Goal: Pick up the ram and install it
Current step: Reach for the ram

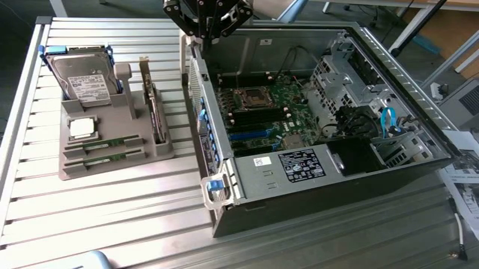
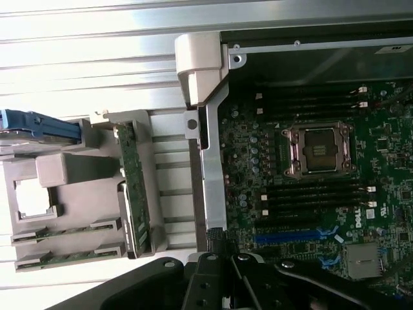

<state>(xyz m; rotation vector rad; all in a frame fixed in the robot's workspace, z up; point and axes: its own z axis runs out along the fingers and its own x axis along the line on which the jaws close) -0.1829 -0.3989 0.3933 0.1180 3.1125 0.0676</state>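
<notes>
One table (image 1: 112,224), one open case (image 1: 314,185), seemingly two ram sticks (image 1: 101,144) (image 1: 100,162)

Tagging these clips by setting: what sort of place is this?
Probably a robotics lab or test bench for computer assembly: an open computer case lies on a slatted metal table, beside a grey fixture that holds a hard drive and a processor.

Even daylight fell on the slatted bench (image 1: 112,224), its metal ribs giving back pale glare; in the wrist view those ribs washed out nearly white; the open computer case (image 1: 337,196) stayed dim inside, walls shading the motherboard (image 1: 270,106); the grey tray (image 1: 120,131) cast soft shadows.
</notes>
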